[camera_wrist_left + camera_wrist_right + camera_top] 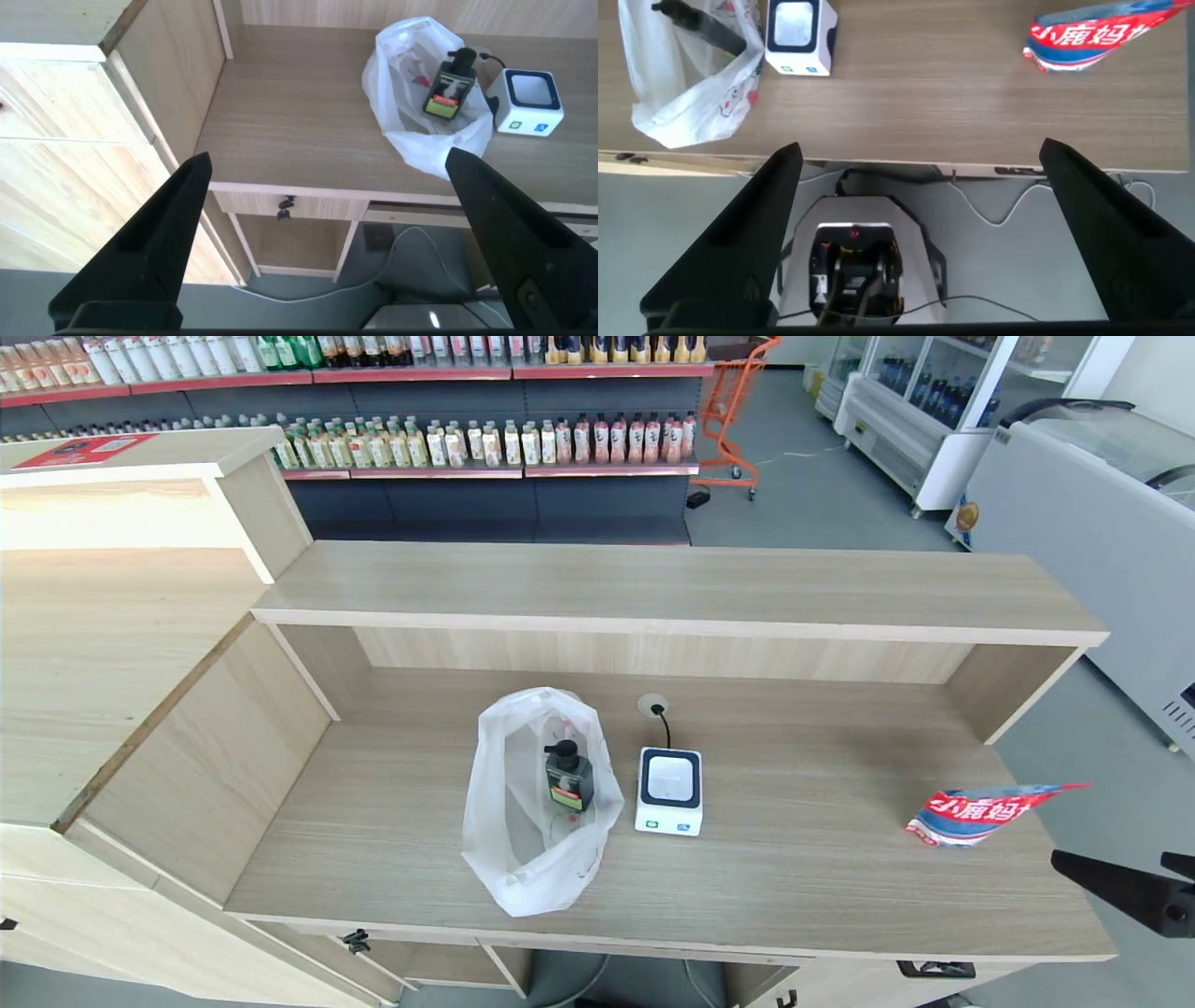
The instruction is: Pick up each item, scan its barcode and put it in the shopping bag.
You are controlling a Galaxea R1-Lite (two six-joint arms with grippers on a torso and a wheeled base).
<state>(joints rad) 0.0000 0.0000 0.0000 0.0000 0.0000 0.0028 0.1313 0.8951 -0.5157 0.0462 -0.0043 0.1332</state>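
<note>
- One shopping bag (523, 859) – thin white plastic – sits left of centre on the lower counter (803, 896), its mouth gaping upward.
- One dark pump bottle (569, 782) is inside the bag, its pump head towards the back of the counter.
- One snack pouch (976, 814), red, white and blue, lies at the counter's right end, near the right edge and well apart from everything else.
- One white scanner (668, 791) with a dark-framed window stands just beside the bag, on its right; whether they touch I cannot tell.
- One black cable (664, 728) runs from the scanner's back to a round hole in the counter.
- The left gripper (329, 157) hangs off the counter's near left corner, in front of the cabinet, fingers spread wide with nothing between them.
- The right gripper (920, 147) hangs off the near edge, its fingers likewise wide apart and holding nothing; the pouch lies beyond it to one side, the scanner and bag to the other.
- A raised ledge (672, 588) closes the back of the counter and a wooden side panel closes the left end – the right one is open but for a short panel under the ledge.
- Bare wood stretches between scanner and pouch, and along the near edge in front of both.
</note>
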